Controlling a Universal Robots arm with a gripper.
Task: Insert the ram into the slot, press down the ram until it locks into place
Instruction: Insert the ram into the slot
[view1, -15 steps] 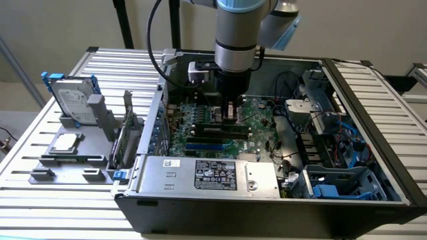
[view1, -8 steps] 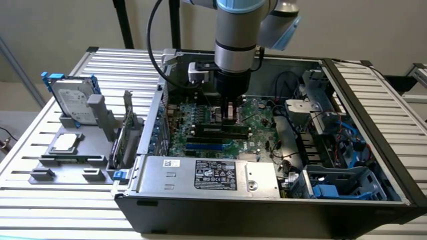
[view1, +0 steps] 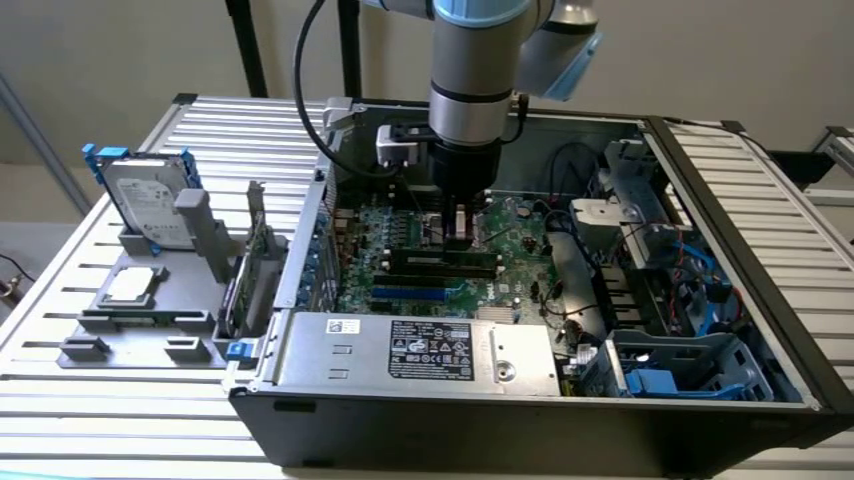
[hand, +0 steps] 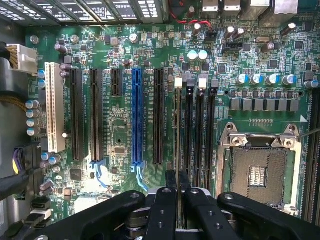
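Since the wrist view looks at the long, thin green ram stick from its thin edge, it shows as just 1 skinny line. It runs right along the long narrow black slot that has a small pale clip at its end. That slot is 1 of 4 alike that lie side by side, and it is the one nearest the long blue slot. The black gripper has its 2 fingers squeezed tight on the ram, 1 on each flat side. In the exterior view the gripper points straight down into the open black computer case, which sits on the ribbed metal worktop. I cannot tell if the ram is all the way down in the slot or only sitting in its mouth. I think the job right now is the push. To do it well, the ram should stand straight up and not lean toward the next slot. The push should go straight down, slow and even, so both ends sink together. The grip should be firm so the stick cannot slip.
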